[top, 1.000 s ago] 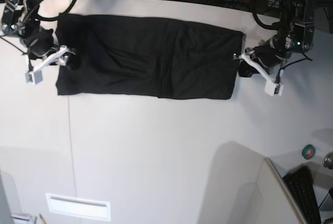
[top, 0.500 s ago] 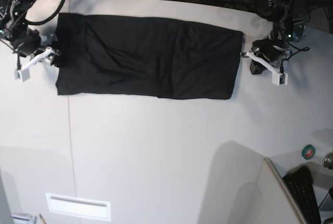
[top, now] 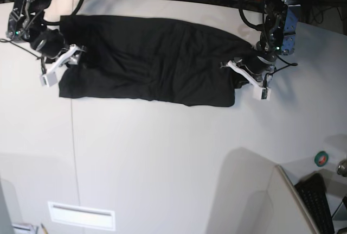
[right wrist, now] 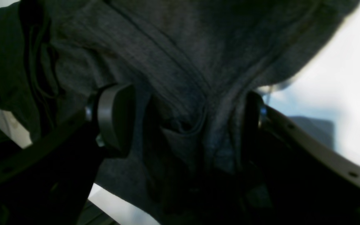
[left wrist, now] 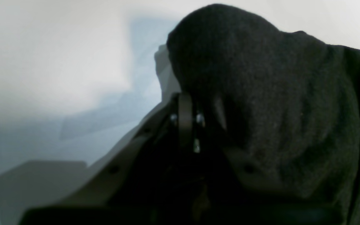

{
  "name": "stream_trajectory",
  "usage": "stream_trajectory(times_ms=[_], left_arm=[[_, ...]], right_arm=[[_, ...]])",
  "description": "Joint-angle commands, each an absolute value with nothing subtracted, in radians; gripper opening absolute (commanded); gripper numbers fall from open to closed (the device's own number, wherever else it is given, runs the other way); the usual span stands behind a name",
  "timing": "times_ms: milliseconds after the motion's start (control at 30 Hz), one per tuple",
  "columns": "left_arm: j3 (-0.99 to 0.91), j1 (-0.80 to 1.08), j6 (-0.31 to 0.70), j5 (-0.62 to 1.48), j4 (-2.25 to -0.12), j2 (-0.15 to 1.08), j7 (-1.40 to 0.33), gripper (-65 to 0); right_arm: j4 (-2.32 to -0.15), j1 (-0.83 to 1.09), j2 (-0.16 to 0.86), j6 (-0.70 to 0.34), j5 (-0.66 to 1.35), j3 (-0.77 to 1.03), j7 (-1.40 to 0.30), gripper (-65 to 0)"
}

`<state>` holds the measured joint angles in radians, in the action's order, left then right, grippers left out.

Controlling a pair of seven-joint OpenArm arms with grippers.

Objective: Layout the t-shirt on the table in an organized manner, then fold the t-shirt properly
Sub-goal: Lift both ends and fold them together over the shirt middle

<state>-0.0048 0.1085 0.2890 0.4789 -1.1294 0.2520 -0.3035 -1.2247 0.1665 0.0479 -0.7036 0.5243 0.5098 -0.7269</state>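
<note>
Base view is showing you the t-shirt [top: 152,60] lying as a long black band across the far half of the table [top: 162,152], with an arm working at each short end. The left gripper [top: 246,79] is sitting at the band's right-hand end in that picture, and the cloth there is bunching and rising towards it; its jaws are pressed together, and the left wrist view is showing dark fabric [left wrist: 261,93] humped over the closed fingers, so they appear to be pinching the hem. The right gripper [right wrist: 183,125] is standing with its jaws wide apart, folds of cloth lying between the pads but not yet squeezed.

You are risking a lopsided pull: with one end pinched and the other loose, any drag would likely skew the band and wrinkle it further. Closing the right jaws on several layers could also lift too much fabric.

Only the base view is giving you the whole outline; only the wrist views are revealing what lies between the fingers.
</note>
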Motion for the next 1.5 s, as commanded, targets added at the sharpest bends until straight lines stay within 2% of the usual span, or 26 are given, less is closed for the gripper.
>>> stream_trajectory(times_ms=[0,133,200,233,300,467,567,767,867,1067,1200,1467], left_arm=[[-0.004,0.113,0.280,0.458,-1.125,0.259,-0.357,-65.0],[-0.004,0.113,0.280,0.458,-1.124,0.265,-0.357,-65.0],[-0.002,0.116,0.280,0.458,-1.122,0.265,-0.357,-65.0],[-0.002,0.116,0.280,0.458,-1.122,0.265,-0.357,-65.0],[-0.001,0.117,0.280,0.458,-1.122,0.260,-0.357,-65.0],[0.059,0.116,0.280,0.456,-1.122,0.260,-0.358,-65.0],[0.094,0.116,0.278,0.458,-1.124,0.255,-0.357,-65.0],[0.099,0.113,0.278,0.458,-1.132,0.189,-0.358,-65.0],[0.182,0.090,0.278,0.458,-1.132,0.182,-0.360,-65.0],[0.295,0.071,0.278,0.458,-1.132,0.177,-0.360,-65.0],[0.302,0.070,0.278,0.458,-1.132,0.154,-0.364,-65.0],[0.303,0.073,0.278,0.458,-1.132,0.153,-0.364,-65.0]], right_arm=[[-1.225,0.166,0.059,-0.698,0.503,0.509,-0.746,-23.6],[-1.222,0.156,0.061,-0.698,0.499,0.509,-0.746,-36.5],[-1.201,0.148,0.062,-0.698,0.499,0.509,-0.746,-45.2],[-1.185,0.134,0.062,-0.698,0.499,0.509,-0.746,-49.8],[-1.136,0.108,0.087,-0.698,0.496,0.507,-0.746,-64.7],[-1.081,0.067,0.130,-0.690,0.496,0.504,-0.746,-65.0],[-1.168,0.094,0.142,-0.596,0.496,0.492,-0.750,-65.0],[-1.423,0.170,0.145,-0.397,0.495,0.346,-0.754,-65.0],[-1.518,0.193,0.145,-0.305,0.495,0.295,-0.756,-65.0],[-1.675,0.217,0.143,-0.209,0.432,0.180,-0.820,-65.0],[-1.778,0.222,0.136,-0.162,0.367,0.081,-0.889,-65.0],[-1.900,0.220,0.136,0.008,0.367,-0.104,-0.967,-65.0]])
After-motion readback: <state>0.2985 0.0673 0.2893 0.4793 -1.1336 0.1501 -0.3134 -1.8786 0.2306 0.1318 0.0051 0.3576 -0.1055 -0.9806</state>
